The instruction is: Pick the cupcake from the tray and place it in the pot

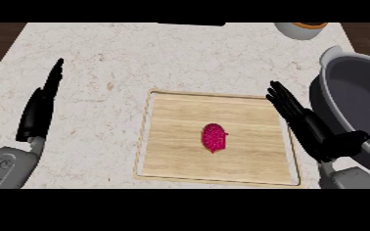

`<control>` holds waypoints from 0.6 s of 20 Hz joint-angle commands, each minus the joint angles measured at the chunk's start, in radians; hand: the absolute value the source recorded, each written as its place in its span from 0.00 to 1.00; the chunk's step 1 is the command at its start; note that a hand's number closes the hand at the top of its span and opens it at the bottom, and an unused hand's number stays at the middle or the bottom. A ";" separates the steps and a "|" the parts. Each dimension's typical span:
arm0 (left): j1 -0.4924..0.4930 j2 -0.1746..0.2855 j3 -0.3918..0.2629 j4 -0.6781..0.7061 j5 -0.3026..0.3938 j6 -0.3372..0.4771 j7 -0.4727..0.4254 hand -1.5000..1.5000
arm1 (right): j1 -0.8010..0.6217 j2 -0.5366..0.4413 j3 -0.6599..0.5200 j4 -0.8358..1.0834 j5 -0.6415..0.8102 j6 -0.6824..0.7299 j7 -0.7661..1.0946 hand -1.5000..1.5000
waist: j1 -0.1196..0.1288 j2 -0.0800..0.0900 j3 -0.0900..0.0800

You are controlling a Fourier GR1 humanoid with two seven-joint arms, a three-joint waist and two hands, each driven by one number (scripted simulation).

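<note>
The cupcake (214,137) lies on the tray (173,122), untouched, left of the straight-fingered right robot hand (309,126)

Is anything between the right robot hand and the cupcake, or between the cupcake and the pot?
Nothing visible: only bare tray separates the right robot hand from the cupcake. Toward the pot, only that hand itself hangs at the tray's right edge.

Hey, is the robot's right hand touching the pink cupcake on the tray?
Apart. The head view shows bare wood of the tray between the cupcake and the right hand, whose fingers are straight.
</note>
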 commanded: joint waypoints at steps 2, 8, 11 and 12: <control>0.020 -0.053 0.066 -0.026 0.077 -0.004 -0.016 0.50 | -0.062 0.042 -0.059 0.027 0.084 -0.159 -0.002 1.00 | -0.028 -0.027 0.018; -0.021 -0.142 0.122 -0.129 0.216 -0.014 -0.001 0.50 | -0.026 -0.197 -0.131 0.074 0.432 -0.459 0.032 1.00 | -0.051 -0.040 0.004; -0.027 -0.152 0.147 -0.152 0.251 -0.027 0.018 0.50 | 0.029 0.067 -0.122 0.012 0.434 -0.688 -0.083 0.00 | -0.049 -0.031 0.018; 0.001 -0.147 0.139 -0.192 0.242 -0.022 0.027 0.50 | 0.046 0.098 -0.094 -0.030 0.461 -0.715 -0.108 0.00 | -0.041 -0.032 0.018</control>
